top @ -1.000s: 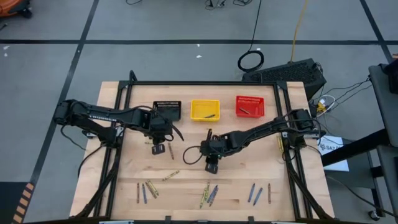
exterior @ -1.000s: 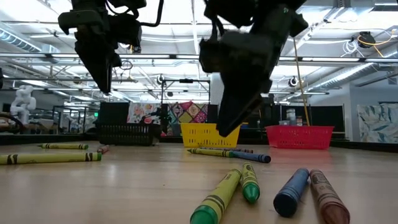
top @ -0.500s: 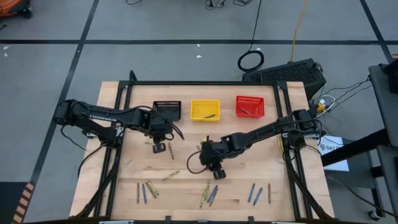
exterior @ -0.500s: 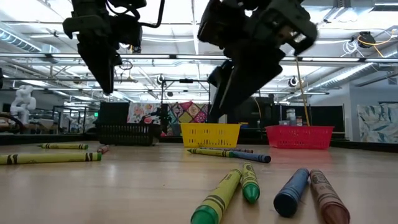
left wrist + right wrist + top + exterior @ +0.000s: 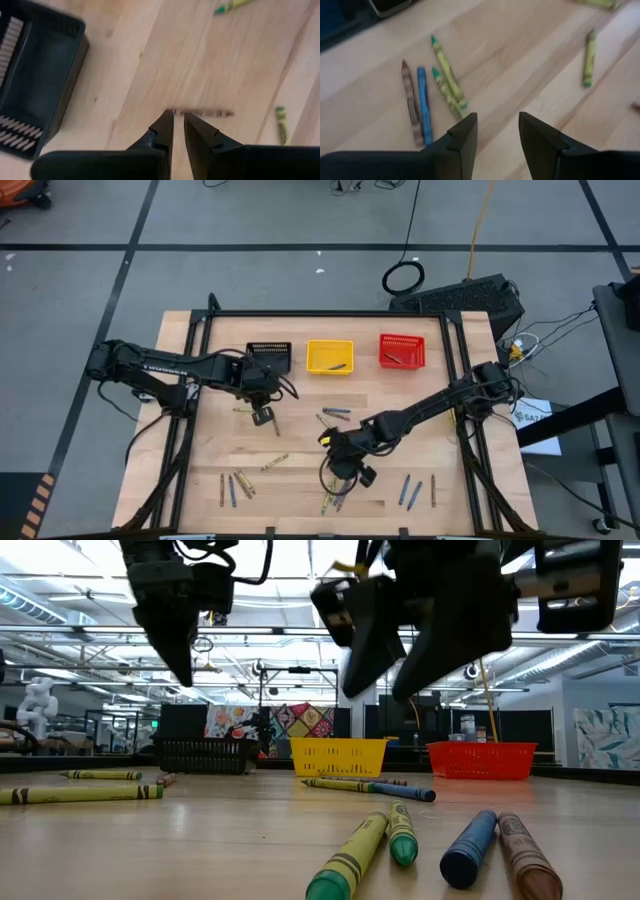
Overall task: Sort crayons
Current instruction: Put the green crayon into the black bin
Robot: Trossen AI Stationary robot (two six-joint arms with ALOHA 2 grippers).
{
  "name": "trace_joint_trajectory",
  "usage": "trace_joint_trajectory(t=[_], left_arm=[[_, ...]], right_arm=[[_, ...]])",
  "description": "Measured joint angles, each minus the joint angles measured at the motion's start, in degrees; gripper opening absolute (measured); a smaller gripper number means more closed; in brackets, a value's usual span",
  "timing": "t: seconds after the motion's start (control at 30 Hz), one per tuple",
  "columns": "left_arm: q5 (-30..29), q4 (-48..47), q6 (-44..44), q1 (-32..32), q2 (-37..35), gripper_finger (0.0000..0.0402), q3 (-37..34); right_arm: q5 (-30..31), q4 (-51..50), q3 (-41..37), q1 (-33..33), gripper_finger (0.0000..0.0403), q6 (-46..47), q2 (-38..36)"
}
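Observation:
Crayons lie scattered on the wooden table [image 5: 300, 442]: a brown [image 5: 410, 102], a blue [image 5: 423, 106] and two olive-yellow ones [image 5: 446, 82] side by side near the front edge, below my right gripper [image 5: 497, 122], which hangs open and empty above them [image 5: 345, 470]. My left gripper [image 5: 178, 119] hovers in front of the black basket [image 5: 268, 357], its fingers a narrow gap apart with nothing between them. A brownish-red crayon [image 5: 202, 113] lies on the table just beyond its tips. The yellow basket [image 5: 330, 356] and the red basket [image 5: 401, 351] each hold a crayon.
The three baskets stand in a row along the far edge. More crayons lie at the front left [image 5: 237, 485], front right [image 5: 412, 492] and mid-table [image 5: 335, 413]. A dark frame runs around the table's sides.
My right gripper has travelled from mid-table toward the near edge, rolling about its own axis, and now hangs over the front-centre crayons. It stays open. Two crayons that the arm covered now show mid-table. My left gripper has rolled a little in place.

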Motion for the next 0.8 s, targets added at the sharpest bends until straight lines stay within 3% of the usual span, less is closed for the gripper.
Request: trace_joint_trajectory(t=[0.8], left_arm=[[0.7,1.2,1.6,0.0,0.0,0.0044,0.0]], right_arm=[[0.0,2.1,0.0,1.3,0.0132,1.5,5.4]])
